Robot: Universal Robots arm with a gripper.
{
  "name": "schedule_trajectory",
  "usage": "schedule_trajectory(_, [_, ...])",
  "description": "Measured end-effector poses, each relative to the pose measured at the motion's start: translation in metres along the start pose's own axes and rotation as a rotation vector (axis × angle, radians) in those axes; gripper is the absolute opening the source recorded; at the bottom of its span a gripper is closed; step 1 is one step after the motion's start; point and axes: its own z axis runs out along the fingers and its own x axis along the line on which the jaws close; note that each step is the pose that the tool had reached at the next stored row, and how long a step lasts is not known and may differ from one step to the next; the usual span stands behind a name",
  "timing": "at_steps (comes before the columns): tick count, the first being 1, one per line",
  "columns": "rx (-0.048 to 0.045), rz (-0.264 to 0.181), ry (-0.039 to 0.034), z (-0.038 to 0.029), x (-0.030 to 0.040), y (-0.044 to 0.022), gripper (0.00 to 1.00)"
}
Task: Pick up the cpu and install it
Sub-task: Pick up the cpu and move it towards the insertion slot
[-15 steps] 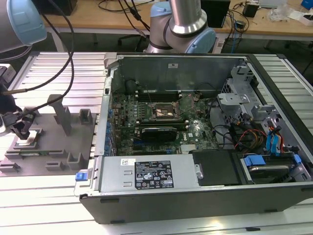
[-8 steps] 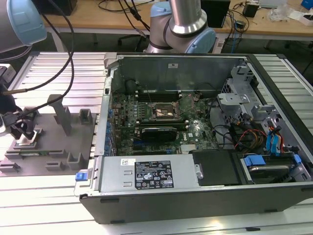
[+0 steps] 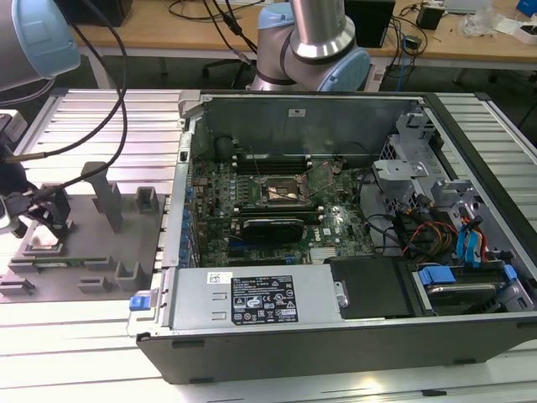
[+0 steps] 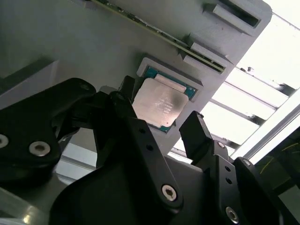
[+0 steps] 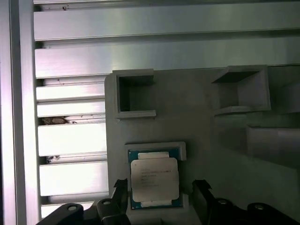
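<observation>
Second wrist view: claw (image 4: 161, 103) astride cpu (image 4: 157, 107)

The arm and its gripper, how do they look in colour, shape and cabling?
The arm is a silver-grey tube with pale blue joint caps; black cables hang from it. The gripper is matt black, with angular linked jaws and silver screw heads.

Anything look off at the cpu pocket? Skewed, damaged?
Nothing stands out. In the first wrist view the cpu lies flat and square in its pocket on the grey fixture tray, with no visible damage. The gripper is open, with one finger on either side of the chip.
</observation>
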Motion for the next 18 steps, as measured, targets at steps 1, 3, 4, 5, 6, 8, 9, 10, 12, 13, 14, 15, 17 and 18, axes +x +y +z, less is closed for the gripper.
schedule_trajectory(1, [-0.0006, -0.020, 0.0012, 0.0010, 0.0001, 0.0000, 0.66])
schedule_trajectory(3, [-0.0017, -0.059, 0.0030, 0.0038, 0.0001, 0.0000, 0.66])
schedule_trajectory(4, [-0.0017, -0.063, 0.0033, 0.0046, 0.0001, 0.0001, 0.66])
schedule_trajectory(5, [-0.0018, -0.064, 0.0033, 0.0056, 0.0001, 0.0004, 0.66])
schedule_trajectory(6, [-0.0018, -0.064, 0.0033, 0.0061, 0.0002, 0.0005, 0.66])
schedule_trajectory(8, [-0.0015, -0.054, 0.0028, 0.0080, 0.0003, 0.0006, 0.66])
schedule_trajectory(9, [-0.0014, -0.050, 0.0026, 0.0087, 0.0003, 0.0006, 0.66])
schedule_trajectory(10, [-0.0013, -0.046, 0.0024, 0.0093, 0.0003, 0.0007, 0.66])
schedule_trajectory(12, [-0.0010, -0.038, 0.0023, 0.0104, 0.0005, 0.0018, 0.66])
schedule_trajectory(13, [-0.0009, -0.036, 0.0021, 0.0107, 0.0005, 0.0024, 0.66])
schedule_trajectory(14, [-0.0009, -0.032, 0.0018, 0.0113, 0.0006, 0.0036, 0.66])
schedule_trajectory(15, [-0.0009, -0.030, 0.0016, 0.0119, 0.0006, 0.0038, 0.66])
schedule_trajectory(17, [-0.0008, -0.026, 0.0015, 0.0143, 0.0007, 0.0042, 0.66])
schedule_trajectory(18, [-0.0007, -0.025, 0.0015, 0.0152, 0.0007, 0.0043, 0.66])
